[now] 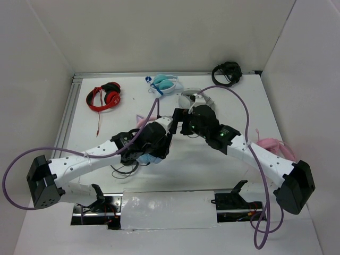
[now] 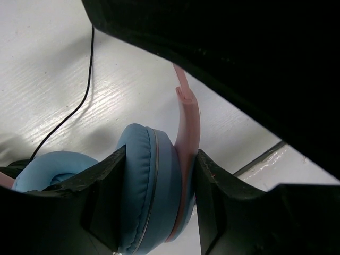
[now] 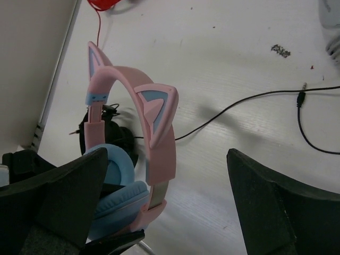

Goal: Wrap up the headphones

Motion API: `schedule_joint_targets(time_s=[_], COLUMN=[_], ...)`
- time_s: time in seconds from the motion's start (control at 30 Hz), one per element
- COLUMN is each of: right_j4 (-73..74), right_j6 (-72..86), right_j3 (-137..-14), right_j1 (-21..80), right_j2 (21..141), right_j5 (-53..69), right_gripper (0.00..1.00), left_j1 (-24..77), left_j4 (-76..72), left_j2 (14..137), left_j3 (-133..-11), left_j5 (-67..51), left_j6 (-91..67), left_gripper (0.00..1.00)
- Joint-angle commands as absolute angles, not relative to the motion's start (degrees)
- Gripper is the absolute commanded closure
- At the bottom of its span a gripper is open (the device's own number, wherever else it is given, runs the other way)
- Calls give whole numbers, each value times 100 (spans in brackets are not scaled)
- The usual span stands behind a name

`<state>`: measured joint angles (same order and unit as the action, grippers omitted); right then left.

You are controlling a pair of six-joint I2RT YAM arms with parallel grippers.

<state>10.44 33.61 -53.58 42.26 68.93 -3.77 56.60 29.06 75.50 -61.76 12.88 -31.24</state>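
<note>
The headphones (image 3: 154, 117) have a pink cat-ear headband and light blue ear cups (image 2: 151, 186). They are held up in the air above the table's middle, mostly hidden under both arms in the top view, where one blue cup (image 1: 150, 159) shows. My left gripper (image 2: 156, 202) is shut on one ear cup and the pink band end, one finger on each side. My right gripper (image 3: 166, 156) is open wide just beside the headband, touching nothing. The thin black cable (image 3: 249, 101) trails loose over the table, and its plug (image 3: 302, 98) lies free.
Red headphones (image 1: 105, 96) lie at the back left, teal-and-white ones (image 1: 164, 83) at the back centre and black ones (image 1: 227, 73) at the back right. All-pink headphones (image 1: 271, 144) lie beside my right arm. A white sheet (image 1: 167, 208) covers the front edge.
</note>
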Motion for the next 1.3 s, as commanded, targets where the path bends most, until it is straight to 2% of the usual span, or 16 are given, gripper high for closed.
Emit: schedule_joint_targets(time_s=[0.0, 0.4, 0.57, 0.77, 0.87, 0.9, 0.97, 1.03, 1.07, 1.17, 1.2, 1.27], right_j4=[975, 237, 114, 176, 80, 27, 35, 105, 132, 369, 465, 553], right_j6=[3313, 3586, 3586, 3630, 3744, 3770, 3701, 3578, 3534, 3472, 3446, 3402], right_j3=[-5370, -4544, -4693, -5009, -5054, -5045, -5141, -5238, -5317, -5431, -5449, -5475], right_j1=[4395, 3964, 4051, 4210, 4219, 4254, 4324, 4359, 4403, 4491, 4500, 4500], right_j2=[7146, 5283, 5685, 6398, 6609, 6635, 6644, 6627, 6592, 6460, 6434, 6355], right_j5=[-148, -27, 351, 203, 149, 149, 193, 246, 220, -236, -307, -491], right_gripper=[1, 1, 1, 2, 22, 43, 64, 74, 100, 100, 100, 100], left_j1=[5854, 5291, 5396, 5590, 5686, 5739, 5757, 5757, 5757, 5766, 5757, 5766], left_j4=[1398, 1389, 1353, 1520, 1547, 1573, 1704, 1845, 2028, 2293, 2442, 2548], left_j2=[6980, 6372, 6389, 6600, 6662, 6680, 6828, 6925, 6987, 7206, 7242, 7304], left_j3=[-6249, -5854, -5923, -6169, -6258, -6275, -6441, -6530, -6591, -6802, -6846, -6952], left_j5=[852, 642, 580, 817, 826, 870, 975, 1124, 1290, 1458, 1468, 1520], left_j6=[-2338, -2751, -2681, -2777, -2839, -2865, -3005, -3120, -3181, -3374, -3462, -3515], left_gripper=[100, 100, 100, 100, 100, 100, 100, 100, 94, 79, 64, 47])
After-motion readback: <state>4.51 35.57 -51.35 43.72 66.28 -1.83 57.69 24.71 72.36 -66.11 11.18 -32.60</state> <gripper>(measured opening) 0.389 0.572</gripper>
